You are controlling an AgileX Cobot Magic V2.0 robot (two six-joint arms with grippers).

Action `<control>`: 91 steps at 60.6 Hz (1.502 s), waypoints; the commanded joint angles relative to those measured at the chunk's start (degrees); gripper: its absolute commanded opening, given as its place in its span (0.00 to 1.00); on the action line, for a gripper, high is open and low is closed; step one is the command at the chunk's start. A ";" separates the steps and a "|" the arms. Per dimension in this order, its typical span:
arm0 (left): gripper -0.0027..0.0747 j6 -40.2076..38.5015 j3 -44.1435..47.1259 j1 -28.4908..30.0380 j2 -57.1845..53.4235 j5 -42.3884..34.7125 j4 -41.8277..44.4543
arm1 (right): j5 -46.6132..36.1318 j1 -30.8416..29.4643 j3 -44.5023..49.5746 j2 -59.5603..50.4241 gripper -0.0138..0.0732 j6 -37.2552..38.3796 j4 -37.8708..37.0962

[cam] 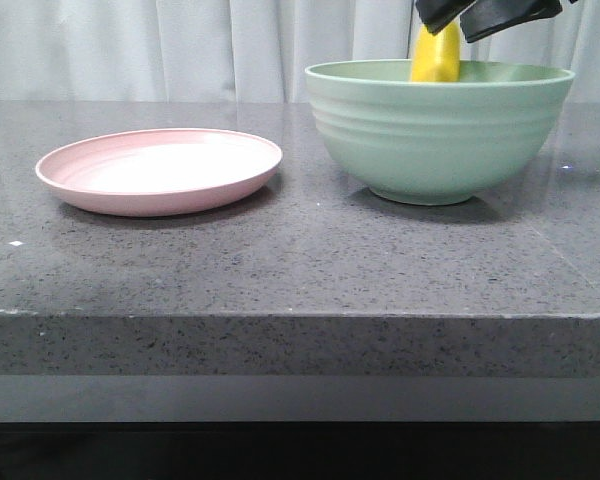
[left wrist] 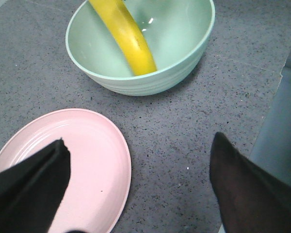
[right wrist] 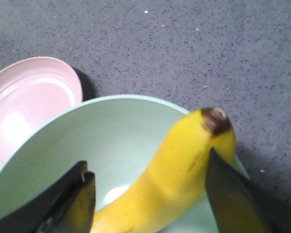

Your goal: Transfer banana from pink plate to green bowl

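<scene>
Banana (right wrist: 174,179) stood on end inside green bowl (cam: 438,130), leaning on the rim, dark tip up; pink plate (cam: 160,170) bare on the counter (cam: 300,270). Right tool (right wrist: 150,199) spread around the fruit, grip uncertain. Left tool (left wrist: 136,189) wide, holding nothing, above the plate. Probably light, smooth, easily bruised, so best pinched gently across the plump middle.

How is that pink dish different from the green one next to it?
The pink plate is shallow and low-rimmed; the green bowl is deep and stands much taller. The plate lies empty, while the bowl holds the banana, which leans against its wall with one end poking above the rim. The bowl has ridged bands around its outside; the plate shows faint rings on its face. Both are round, matte, pastel, and rest on the same dark speckled counter.
</scene>
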 commanded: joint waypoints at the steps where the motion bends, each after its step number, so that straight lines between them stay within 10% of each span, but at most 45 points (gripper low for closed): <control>1: 0.76 -0.52 -1.64 -0.41 -1.22 -3.56 -1.56 | -1.55 -0.40 -1.88 -3.74 0.70 1.14 -1.72; 28: 0.76 -0.52 -1.64 -0.41 -1.22 -3.56 -1.56 | 11.38 3.46 -0.49 -19.25 0.70 25.17 -22.88; 82: 0.76 -0.52 -1.64 -0.41 -1.22 -3.56 -1.56 | -4.65 9.78 34.95 -61.86 0.70 35.26 -31.08; 91: 0.60 -0.52 -1.64 -0.41 -1.22 -3.56 -1.56 | -5.02 9.78 35.40 -62.18 0.61 35.26 -31.04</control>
